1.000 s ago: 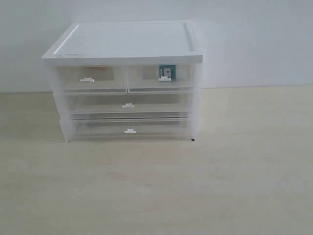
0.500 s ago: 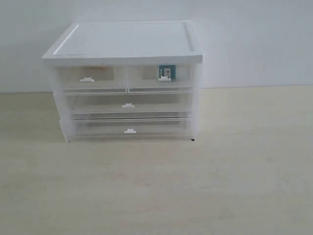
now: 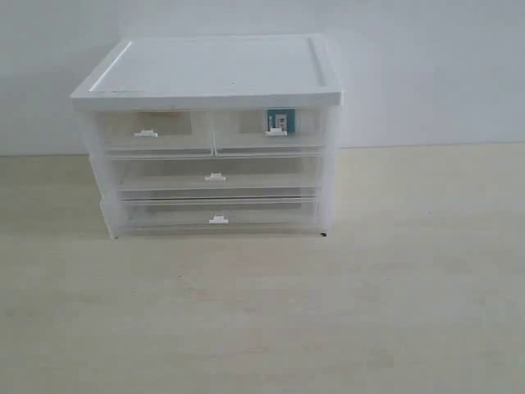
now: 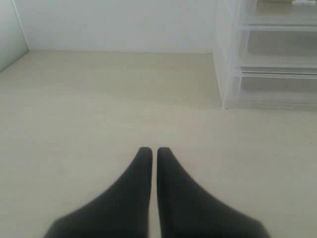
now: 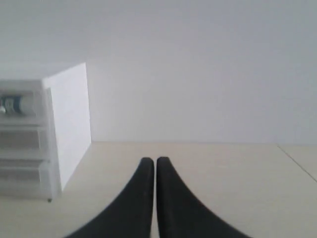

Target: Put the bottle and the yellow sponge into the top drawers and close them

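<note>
The white-topped chest (image 3: 213,70) stands at the back of the table. Both top drawers are pushed in flush: the left one (image 3: 148,131) and the right one (image 3: 275,130). Through the right drawer's front I see the bottle's teal label (image 3: 279,121); the bottle (image 5: 14,104) also shows in the right wrist view. A faint orange-yellow streak of the sponge (image 3: 156,114) shows at the top of the left drawer. Neither gripper appears in the exterior view. My left gripper (image 4: 154,151) is shut and empty over bare table. My right gripper (image 5: 152,161) is shut and empty, away from the chest.
Two full-width drawers, one (image 3: 215,175) above the other (image 3: 217,215), sit shut below the top pair. The beige table (image 3: 328,312) stretches in front of the chest, and a pale wall (image 3: 426,66) stands behind it.
</note>
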